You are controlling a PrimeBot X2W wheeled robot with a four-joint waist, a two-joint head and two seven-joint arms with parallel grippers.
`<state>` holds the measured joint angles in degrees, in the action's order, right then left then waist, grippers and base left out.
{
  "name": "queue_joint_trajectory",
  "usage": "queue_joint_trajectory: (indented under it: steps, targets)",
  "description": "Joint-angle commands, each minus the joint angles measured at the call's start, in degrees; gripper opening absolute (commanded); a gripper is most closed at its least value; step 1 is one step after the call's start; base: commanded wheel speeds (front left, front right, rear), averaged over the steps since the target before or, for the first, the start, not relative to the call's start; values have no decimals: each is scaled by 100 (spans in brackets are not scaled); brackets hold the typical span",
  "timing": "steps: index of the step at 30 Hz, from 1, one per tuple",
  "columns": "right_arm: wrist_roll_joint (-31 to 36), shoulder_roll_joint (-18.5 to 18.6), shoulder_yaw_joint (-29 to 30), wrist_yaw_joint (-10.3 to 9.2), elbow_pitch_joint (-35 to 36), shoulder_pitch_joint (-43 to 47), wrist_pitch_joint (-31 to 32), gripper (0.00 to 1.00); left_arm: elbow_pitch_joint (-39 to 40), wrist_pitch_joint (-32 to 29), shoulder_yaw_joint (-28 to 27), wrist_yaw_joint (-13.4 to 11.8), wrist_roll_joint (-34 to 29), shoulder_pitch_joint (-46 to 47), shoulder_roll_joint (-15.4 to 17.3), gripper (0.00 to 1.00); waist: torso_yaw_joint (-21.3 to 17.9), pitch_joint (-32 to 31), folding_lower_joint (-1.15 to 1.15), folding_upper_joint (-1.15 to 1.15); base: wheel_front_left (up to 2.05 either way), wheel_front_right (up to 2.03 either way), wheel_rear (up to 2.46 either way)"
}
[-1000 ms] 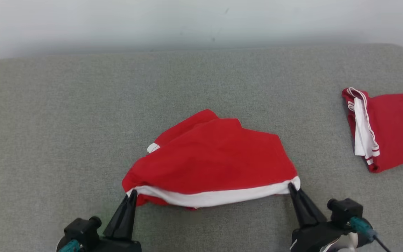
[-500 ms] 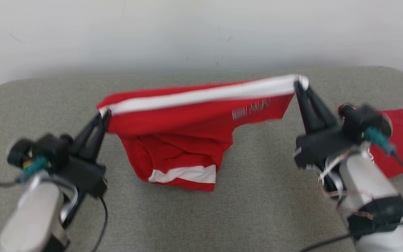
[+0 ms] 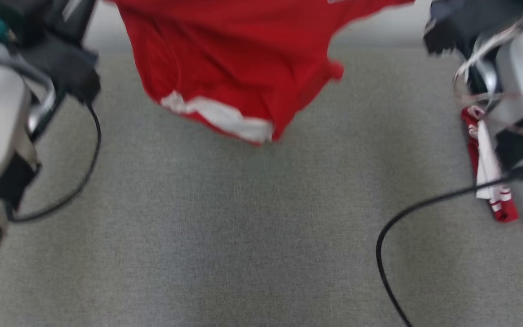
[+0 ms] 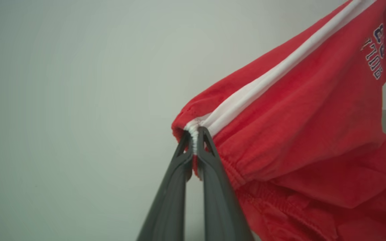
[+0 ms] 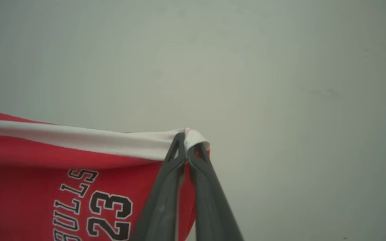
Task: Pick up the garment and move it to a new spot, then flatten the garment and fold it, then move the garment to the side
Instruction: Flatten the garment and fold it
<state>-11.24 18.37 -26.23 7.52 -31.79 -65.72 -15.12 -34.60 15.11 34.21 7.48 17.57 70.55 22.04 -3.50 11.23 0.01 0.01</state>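
The garment point(image 3: 239, 68) is a pair of red shorts with white trim, hanging in the air above the grey cushion, its lower hem free. My left gripper point(image 4: 194, 134) is shut on one end of the white-striped edge of the garment point(image 4: 300, 127). My right gripper point(image 5: 187, 139) is shut on the other end of that edge, where the garment point(image 5: 62, 180) shows black lettering and the number 23. In the head view both pale forearms rise at the left and right edges, with the fingertips above the top of the picture.
A second red and white garment point(image 3: 486, 168) lies on the cushion at the right, partly behind my right forearm point(image 3: 522, 113). The grey cushion point(image 3: 243, 236) spreads wide below the hanging cloth. Black cables point(image 3: 402, 227) loop from both arms. A pale wall stands behind.
Both grippers have lifted the garment from the cushion up high, stretched between them. The head camera has also shifted, tilting up and then back down.
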Motion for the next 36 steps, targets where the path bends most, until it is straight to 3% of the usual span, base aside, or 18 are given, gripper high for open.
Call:
queue_joint_trajectory:
  steps: [1,8,12,15,19,23,30,36]
  targets:
    - [89,47,-56,-7,-187,-524,4,0,-172,0,120,-4,-94,510,15,0,62,742,-1,-1,0,0,0]
    - [586,117,76,-7,-741,-1891,4,0,-351,1,226,-42,-549,1828,-42,0,-6,1565,-1,-1,0,0,0]
    - [1109,117,638,-6,-453,-2574,3,0,149,1,52,-169,-899,2599,-127,0,-58,1964,-1,-1,0,0,0]
    - [1359,50,1036,-6,-37,-2551,6,0,541,0,-135,-160,-833,2606,-214,0,-86,2125,-1,-1,0,0,0]
    - [1227,6,992,-5,281,-1902,5,0,651,2,-259,-52,-549,2003,-273,0,-148,2190,-1,-1,0,0,0]
    - [770,203,708,-7,573,-948,3,0,766,3,-217,-9,-15,1156,-315,0,-207,2170,-1,-1,0,0,0]
    - [-23,523,549,-6,937,991,3,0,1005,3,348,-6,1575,-501,-414,0,-165,1992,-1,-1,0,0,0]
    - [-518,669,340,-6,1131,2468,4,0,1106,2,183,-4,2567,-1874,-548,0,-158,1616,-1,-1,0,0,0]
